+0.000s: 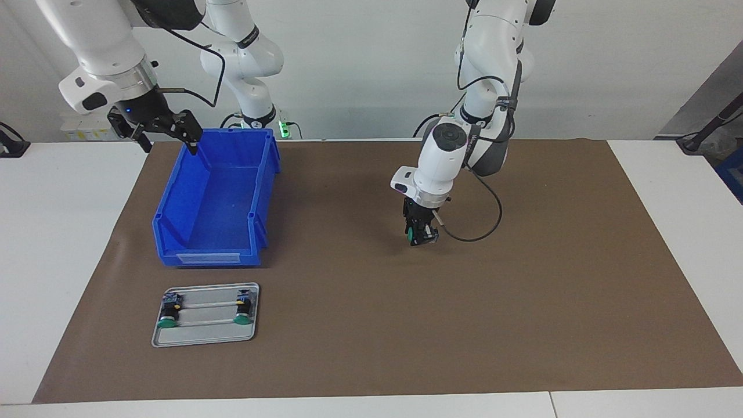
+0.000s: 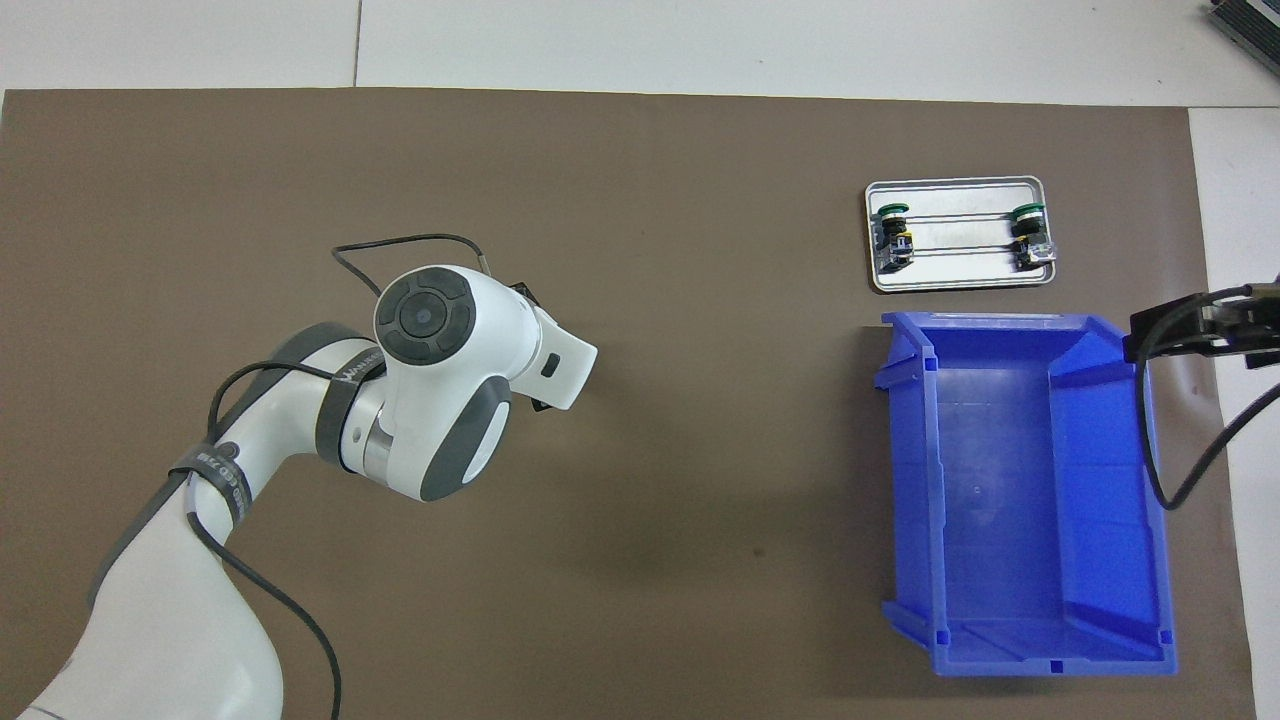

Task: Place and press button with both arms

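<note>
We see the left claw (image 1: 421, 235) hanging just above the brown mat (image 1: 522, 290) in the middle of the worktop (image 1: 69, 232), pointing straight down. It is clamped on a button (image 1: 411, 233), whose round green cap shows at the side of the black fingers, facing sideways toward the right arm's end of the worktop. In the overhead view the left arm's white wrist housing covers the claw and the button altogether.

The right claw (image 1: 164, 129) hangs in the air over the rim of the blue bin (image 1: 174, 232), at the corner of the bin that lies toward the right arm's end and away from the robots. Its fingers stand spread apart with nothing between them. From overhead, we catch only the tip of the right claw (image 2: 1190, 330) over the edge of the blue bin (image 2: 1155, 560). The inside of the bin shows only its bare blue floor.

Farther from the robots than the bin, just beside its low front, lies a small metal tray (image 1: 203, 339) on the mat. On it rest two more buttons (image 1: 169, 313), one at each end of the tray, lying on their sides with green caps pointing away from the robots.
</note>
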`<state>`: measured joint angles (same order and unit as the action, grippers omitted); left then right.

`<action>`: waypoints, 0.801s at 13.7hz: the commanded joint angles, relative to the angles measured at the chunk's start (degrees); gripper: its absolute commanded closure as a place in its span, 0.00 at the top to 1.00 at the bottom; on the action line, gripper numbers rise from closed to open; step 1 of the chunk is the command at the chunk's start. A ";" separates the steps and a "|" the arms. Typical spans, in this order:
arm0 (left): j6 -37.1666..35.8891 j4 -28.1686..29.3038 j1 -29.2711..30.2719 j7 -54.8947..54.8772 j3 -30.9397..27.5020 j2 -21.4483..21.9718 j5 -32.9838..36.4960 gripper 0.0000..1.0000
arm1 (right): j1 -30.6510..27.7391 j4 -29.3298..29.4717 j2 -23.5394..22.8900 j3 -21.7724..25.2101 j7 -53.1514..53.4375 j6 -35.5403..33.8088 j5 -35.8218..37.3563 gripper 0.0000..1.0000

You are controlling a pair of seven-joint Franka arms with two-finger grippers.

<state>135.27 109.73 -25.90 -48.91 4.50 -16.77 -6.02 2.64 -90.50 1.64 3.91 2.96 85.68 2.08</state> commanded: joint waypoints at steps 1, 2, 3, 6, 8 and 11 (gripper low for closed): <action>-1.85 -1.98 3.47 -5.54 0.16 -0.37 -8.44 0.22 | -0.62 -1.44 1.26 -0.39 -0.41 -0.16 0.21 1.00; -2.46 -1.98 5.22 -9.15 0.16 -0.11 -13.96 0.22 | -0.62 -1.44 1.26 -0.39 -0.41 -0.16 0.21 1.00; -4.46 -2.06 7.50 -12.92 0.25 0.07 -19.59 0.22 | -0.62 -1.44 1.26 -0.39 -0.41 -0.16 0.21 1.00; -8.35 -0.75 13.40 -23.13 0.16 1.29 -37.16 0.27 | -0.62 -1.44 1.26 -0.39 -0.41 -0.16 0.21 1.00; -9.14 1.87 16.30 -30.33 0.16 2.52 -45.97 0.27 | -0.62 -1.44 1.26 -0.39 -0.41 -0.16 0.21 1.00; -9.41 8.98 18.77 -42.80 0.16 5.33 -56.17 0.25 | -0.62 -1.44 1.26 -0.39 -0.41 -0.16 0.21 1.00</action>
<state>126.18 112.11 -8.59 -84.70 4.25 -15.66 -56.43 2.64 -90.55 1.64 3.91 2.96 85.68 2.08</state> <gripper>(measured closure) 0.604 0.000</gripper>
